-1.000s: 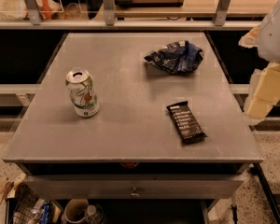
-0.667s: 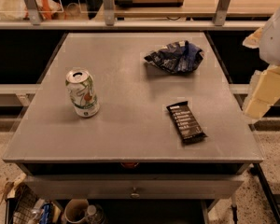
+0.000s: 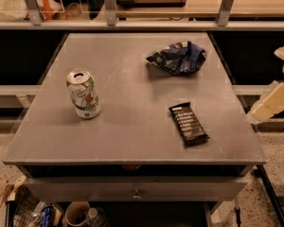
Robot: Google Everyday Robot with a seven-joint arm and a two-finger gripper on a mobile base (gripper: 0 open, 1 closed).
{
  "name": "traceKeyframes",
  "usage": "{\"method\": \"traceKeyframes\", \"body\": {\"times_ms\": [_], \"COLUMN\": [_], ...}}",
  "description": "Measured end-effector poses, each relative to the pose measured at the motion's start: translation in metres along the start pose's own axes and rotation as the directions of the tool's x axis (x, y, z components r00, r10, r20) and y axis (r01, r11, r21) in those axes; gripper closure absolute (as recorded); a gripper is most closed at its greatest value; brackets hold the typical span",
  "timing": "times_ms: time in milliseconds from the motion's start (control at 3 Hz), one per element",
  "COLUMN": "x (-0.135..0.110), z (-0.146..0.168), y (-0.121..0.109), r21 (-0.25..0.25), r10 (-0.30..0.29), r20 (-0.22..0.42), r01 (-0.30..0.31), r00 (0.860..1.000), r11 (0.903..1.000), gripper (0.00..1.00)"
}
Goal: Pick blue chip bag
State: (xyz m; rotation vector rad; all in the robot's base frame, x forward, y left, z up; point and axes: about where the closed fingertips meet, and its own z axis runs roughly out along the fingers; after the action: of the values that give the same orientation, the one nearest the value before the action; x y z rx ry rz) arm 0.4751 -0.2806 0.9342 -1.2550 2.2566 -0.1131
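The blue chip bag (image 3: 177, 57) is a crumpled dark navy foil bag with white markings. It lies on the far right part of the grey table (image 3: 132, 141). The gripper's cream-coloured fingers show at the right edge, beside the table. The gripper itself is partly out of view past that edge. Nothing touches the bag.
A white and green drink can (image 3: 83, 93) stands upright at the table's left. A flat black bar wrapper (image 3: 188, 123) with white text lies front right. A counter with metal posts (image 3: 107, 4) runs behind the table. Clutter sits in a bin under the table (image 3: 75, 214).
The gripper fingers at the right edge have drawn slightly further right, partly out of frame. The bag, can and bar have not moved.
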Motion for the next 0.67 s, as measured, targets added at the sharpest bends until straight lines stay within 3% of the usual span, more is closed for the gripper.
{"method": "traceKeyframes", "body": {"times_ms": [333,667], "x": [0.016,0.017], "z": [0.008,0.010], "y": [-0.019,-0.047], "r21": [0.060,0.115], "r10": [0.125,0.212], "r20": [0.146,0.322], "r01": [-0.135,-0.260], "r00": [0.981,0.923], "r11": [0.9891,0.9587], "gripper": [0.00,0.00]}}
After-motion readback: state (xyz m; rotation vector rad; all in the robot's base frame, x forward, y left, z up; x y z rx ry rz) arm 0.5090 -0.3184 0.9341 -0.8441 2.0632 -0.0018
